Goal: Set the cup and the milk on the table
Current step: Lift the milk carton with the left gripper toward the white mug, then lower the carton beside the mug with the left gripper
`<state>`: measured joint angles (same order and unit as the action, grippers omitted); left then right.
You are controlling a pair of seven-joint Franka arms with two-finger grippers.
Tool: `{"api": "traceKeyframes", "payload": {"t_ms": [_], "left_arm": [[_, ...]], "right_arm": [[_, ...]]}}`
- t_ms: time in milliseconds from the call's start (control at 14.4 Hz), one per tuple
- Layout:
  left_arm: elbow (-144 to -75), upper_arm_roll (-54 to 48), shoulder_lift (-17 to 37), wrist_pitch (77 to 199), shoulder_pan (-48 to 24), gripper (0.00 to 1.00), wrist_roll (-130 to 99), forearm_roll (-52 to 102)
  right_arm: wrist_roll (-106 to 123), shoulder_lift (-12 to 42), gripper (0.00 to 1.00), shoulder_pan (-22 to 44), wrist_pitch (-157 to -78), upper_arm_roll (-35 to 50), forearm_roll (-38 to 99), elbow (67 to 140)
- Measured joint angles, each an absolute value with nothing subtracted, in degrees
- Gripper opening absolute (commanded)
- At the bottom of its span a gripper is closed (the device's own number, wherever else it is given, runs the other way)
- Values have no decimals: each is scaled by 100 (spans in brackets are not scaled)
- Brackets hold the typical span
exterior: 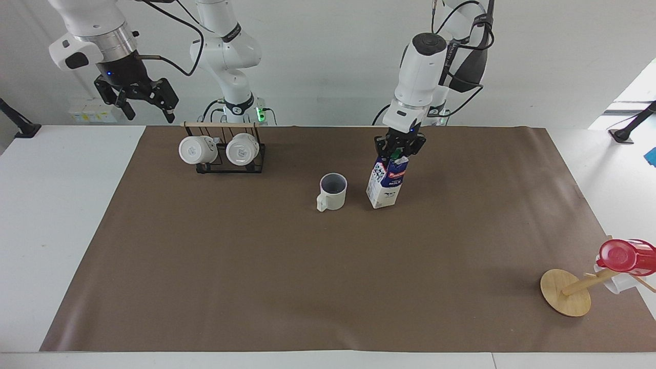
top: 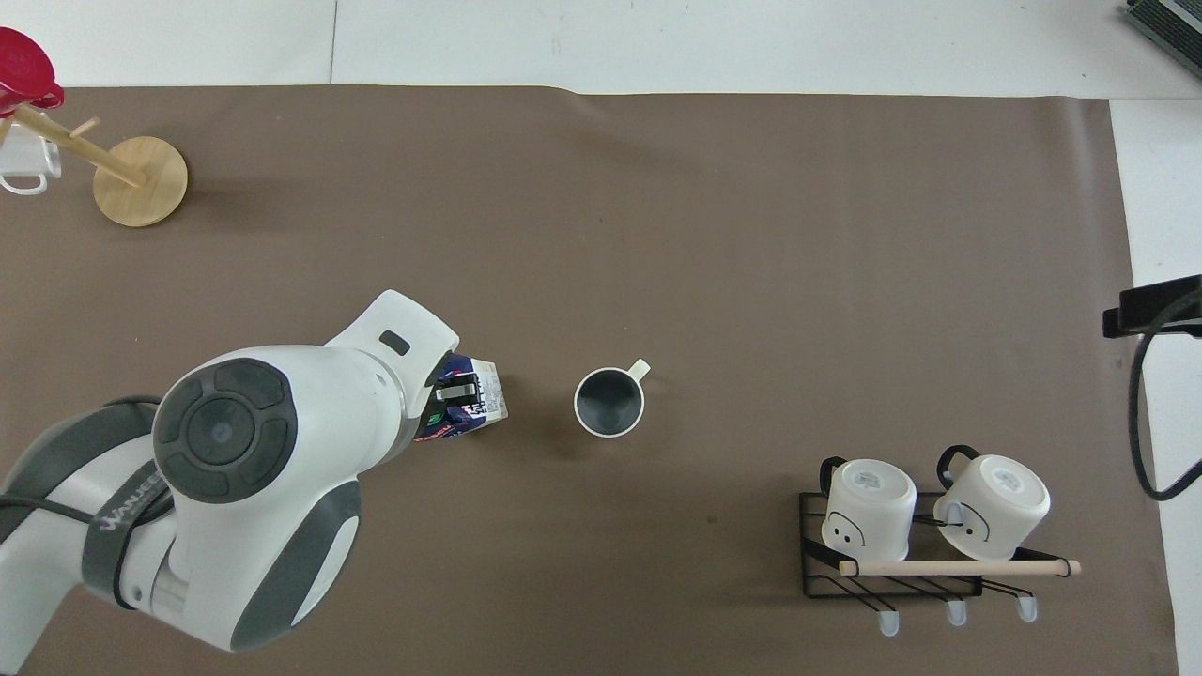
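The cream-white cup (exterior: pixel 332 191) (top: pixel 609 402) stands upright on the brown mat (exterior: pixel 256 266) of the table (exterior: pixel 51 205), handle pointing away from the robots. The milk (exterior: pixel 385 184) (top: pixel 470 408), a blue and white carton, is beside the cup toward the left arm's end, slightly tilted, its base at or just above the mat. My left gripper (exterior: pixel 398 148) (top: pixel 457 392) is shut on the carton's gable top by the green cap. My right gripper (exterior: pixel 146 102) waits raised and open, holding nothing, over the table edge near the mug rack.
A black wire rack (exterior: pixel 223 151) (top: pixel 930 526) with two white mugs lying on it sits near the robots at the right arm's end. An upright wooden stand (exterior: pixel 566 292) (top: pixel 141 169) with a red cup (exterior: pixel 622 256) (top: pixel 23 66) stands at the farthest corner, left arm's end.
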<state>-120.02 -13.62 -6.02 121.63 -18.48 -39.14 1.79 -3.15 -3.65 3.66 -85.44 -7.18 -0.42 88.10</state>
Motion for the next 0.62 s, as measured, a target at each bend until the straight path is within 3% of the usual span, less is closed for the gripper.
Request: {"api": "traceKeyframes", "payload": {"t_ms": [625], "left_arm": [[-11978,-1372,-382,12257,-2125,52,-4124,89]], "right_arm": [[-315,-394,100,354,-8539,-731,-42,8859]]}}
